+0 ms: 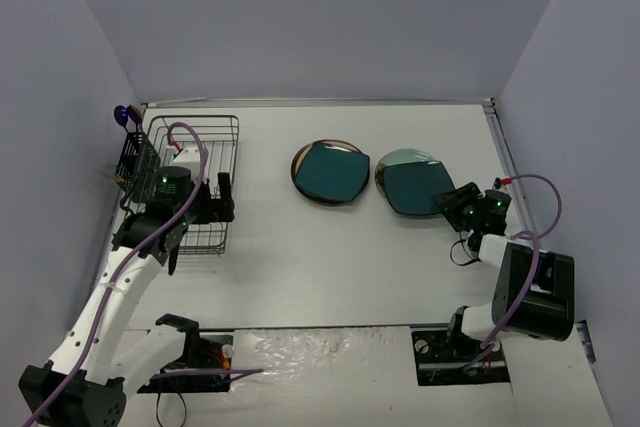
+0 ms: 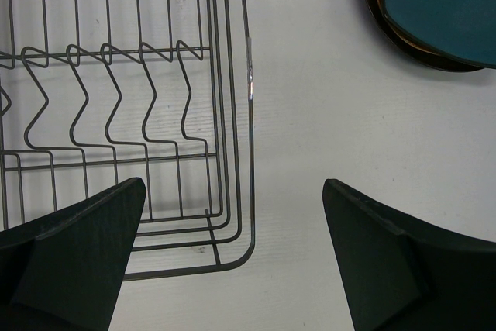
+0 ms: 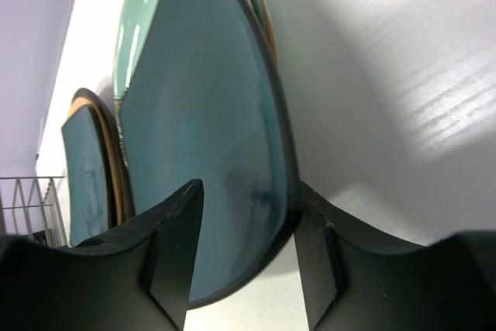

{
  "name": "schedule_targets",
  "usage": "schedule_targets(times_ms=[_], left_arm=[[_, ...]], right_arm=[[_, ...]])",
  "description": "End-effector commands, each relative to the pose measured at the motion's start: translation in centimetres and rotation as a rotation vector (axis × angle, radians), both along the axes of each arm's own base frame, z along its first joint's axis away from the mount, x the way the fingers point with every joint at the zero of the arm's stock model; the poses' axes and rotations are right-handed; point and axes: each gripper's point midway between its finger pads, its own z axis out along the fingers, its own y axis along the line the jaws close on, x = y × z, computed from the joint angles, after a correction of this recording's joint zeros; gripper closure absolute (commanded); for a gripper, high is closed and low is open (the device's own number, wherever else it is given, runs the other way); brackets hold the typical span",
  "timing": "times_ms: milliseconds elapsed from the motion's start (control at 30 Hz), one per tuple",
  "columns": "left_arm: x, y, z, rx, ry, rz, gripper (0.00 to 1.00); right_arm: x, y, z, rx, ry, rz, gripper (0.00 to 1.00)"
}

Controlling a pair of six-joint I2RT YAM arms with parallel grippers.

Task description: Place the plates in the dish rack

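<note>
Nothing is sitting in the dish rack yet, its bare corner lying under the wide-open left gripper, while the right gripper is straddling a teal plate's rim, though I cannot tell whether it is clamping, with the other stack waiting just beyond.
</note>
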Motion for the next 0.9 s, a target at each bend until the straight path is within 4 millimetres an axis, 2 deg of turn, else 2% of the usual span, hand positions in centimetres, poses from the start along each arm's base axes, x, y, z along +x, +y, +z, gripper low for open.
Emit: schedule_targets(times_ms=[0, 33, 200, 300, 400, 600, 667, 867], left_arm=[[1.2, 0.2, 3.0, -0.012, -0.094, 0.018, 0.03], [1.2, 0.2, 3.0, -0.012, -0.094, 0.018, 0.03], [1.2, 0.2, 3.1, -0.013, -0.098, 0.018, 0.03], [1.2, 0.2, 3.1, -0.013, -0.098, 0.018, 0.03], [1.2, 0.1, 3.2, -0.018, -0.101, 0.017, 0.03], [1.3, -1.3, 4.7, -0.109, -0.126, -0.006, 0.03], [1.4, -2.2, 5.8, -0.168, -0.144, -0.017, 0.03], [2.5, -5.6, 8.0, -0.378, -0.181, -0.071, 0.03]], right_arm=[[2.0, -0.3, 3.0, -0.012, -0.132, 0.010, 0.60], [2.1, -0.3, 3.1, -0.011, -0.134, 0.010, 0.62], [2.2, -0.3, 3.3, -0.008, -0.141, 0.007, 0.90], [2.2, -0.2, 3.8, -0.001, -0.156, 0.015, 1.00], [2.3, 0.0, 4.9, 0.004, -0.183, 0.023, 1.00], [2.8, 1.1, 10.4, 0.039, -0.315, 0.073, 1.00], [3.0, 1.4, 12.4, 0.048, -0.362, 0.091, 1.00], [3.0, 2.7, 16.5, 0.108, -0.461, 0.150, 1.00]])
